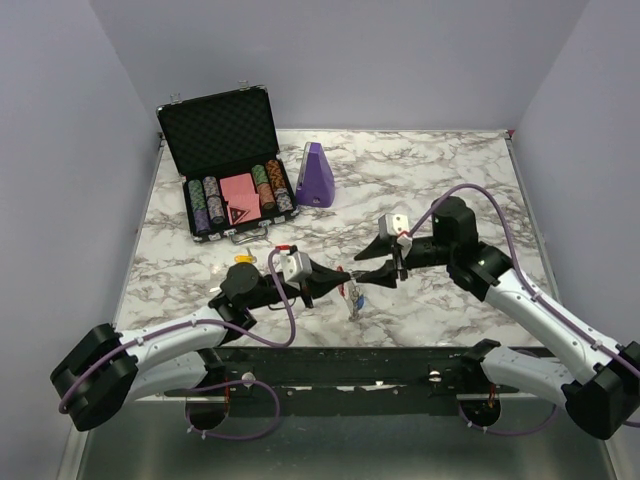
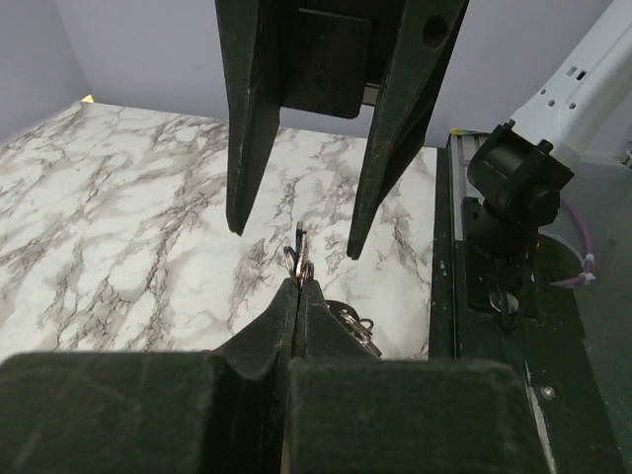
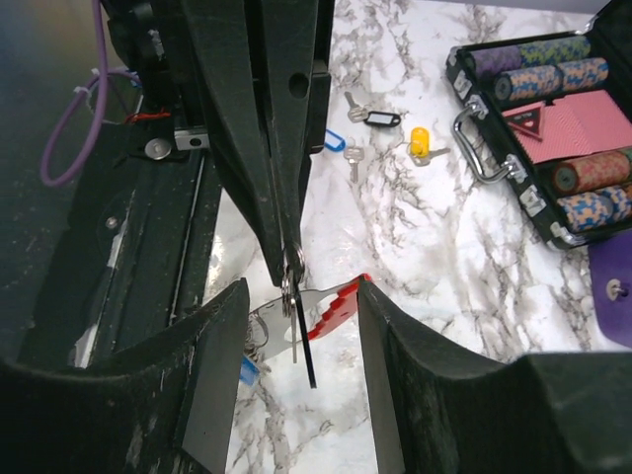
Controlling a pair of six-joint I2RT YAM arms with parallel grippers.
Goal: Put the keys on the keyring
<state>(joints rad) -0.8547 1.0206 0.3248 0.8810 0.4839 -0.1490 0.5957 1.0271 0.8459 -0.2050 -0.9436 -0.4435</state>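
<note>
I am clenching my left gripper (image 3: 289,259) on the keyring (image 3: 336,308), hanging it above the table (image 1: 470,190) near its front edge, and holding my right gripper (image 3: 301,293) open astride it; a skewed close could be twisting it from my thin pinch.

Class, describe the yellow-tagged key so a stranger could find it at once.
Start at the open black poker-chip case in the far-left corner of the marble table. Just in front of it lie loose keys. The yellow-tagged key stands out: its neighbours carry a black tag and a blue tag.
</note>
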